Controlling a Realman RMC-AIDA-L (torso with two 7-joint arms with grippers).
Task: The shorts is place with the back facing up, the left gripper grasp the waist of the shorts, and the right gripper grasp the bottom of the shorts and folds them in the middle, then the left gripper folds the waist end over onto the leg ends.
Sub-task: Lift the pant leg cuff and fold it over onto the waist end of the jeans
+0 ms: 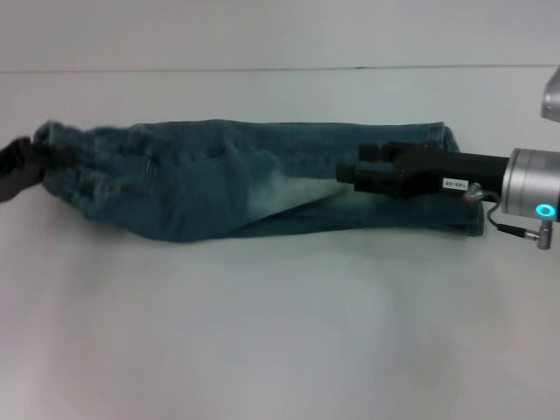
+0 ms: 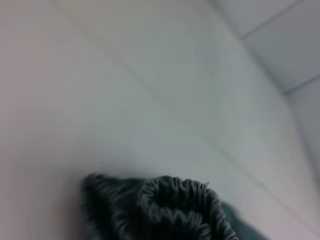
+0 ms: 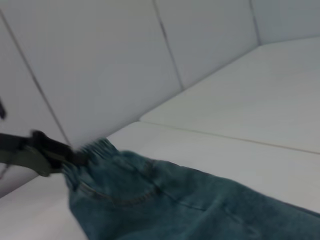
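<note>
White table [image 1: 280,350], jeans [image 1: 219,179] under right hand [image 1: 346,173]

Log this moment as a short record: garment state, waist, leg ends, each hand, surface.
garment: the jeans lie folded lengthwise into a long strip on the white table
waist: gathered band at the robot's left end, bunched at the left hand
leg ends: at the robot's right end, flat on the table
left hand: at the picture's left edge, at the waist; blurred
right hand: over the leg half of the strip, pointing toward the waist
</note>
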